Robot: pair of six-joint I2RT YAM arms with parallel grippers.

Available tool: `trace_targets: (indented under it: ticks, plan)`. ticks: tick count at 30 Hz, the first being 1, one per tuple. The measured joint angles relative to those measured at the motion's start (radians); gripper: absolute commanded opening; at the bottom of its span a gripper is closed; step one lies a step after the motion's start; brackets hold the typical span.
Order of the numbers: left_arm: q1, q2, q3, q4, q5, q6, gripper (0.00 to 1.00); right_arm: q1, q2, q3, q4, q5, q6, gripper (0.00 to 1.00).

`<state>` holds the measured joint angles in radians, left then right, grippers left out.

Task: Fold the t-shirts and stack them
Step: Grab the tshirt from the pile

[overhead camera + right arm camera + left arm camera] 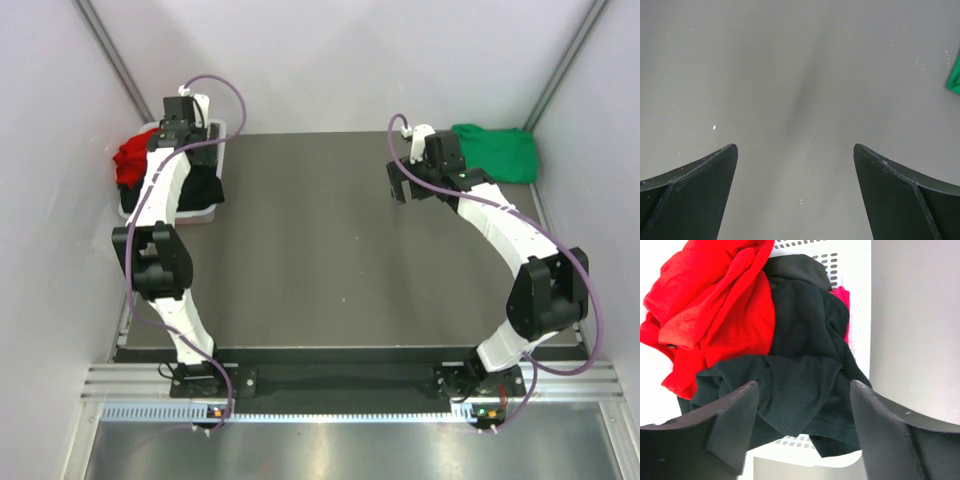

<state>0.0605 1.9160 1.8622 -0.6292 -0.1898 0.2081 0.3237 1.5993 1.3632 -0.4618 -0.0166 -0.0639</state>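
Note:
A white lattice basket at the far left holds a red t-shirt and a black t-shirt. In the left wrist view the red shirt lies beside the black one, and a pink shirt peeks out at the basket wall. My left gripper is open and empty, just above the black shirt. A folded green t-shirt lies at the far right; its edge shows in the right wrist view. My right gripper is open and empty over bare table.
The dark grey table runs between the two arms. White walls close in the back and sides. Purple cables loop off both arms. An aluminium rail runs along the near edge by the arm bases.

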Motion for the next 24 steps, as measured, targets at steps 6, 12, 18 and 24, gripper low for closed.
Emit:
trace_targets:
  ticks: [6, 12, 18, 24]
  plan:
    - [0.037, 0.0, -0.001, -0.014, 0.031, 0.019, 0.67, 0.002, 0.0, 0.0, 0.0, -0.049, -0.019, 1.0]
    - [0.084, -0.004, -0.09, -0.038, 0.085, 0.019, 0.7, 0.002, 0.0, -0.001, 0.0, -0.105, -0.042, 1.0]
    - [0.104, -0.004, -0.154, -0.076, 0.122, 0.023, 0.68, 0.002, 0.0, -0.014, 0.009, -0.133, -0.049, 1.0]
    - [0.116, 0.023, -0.13, -0.07, 0.12, 0.029, 0.37, 0.002, 0.0, -0.034, 0.004, -0.146, -0.051, 1.0]
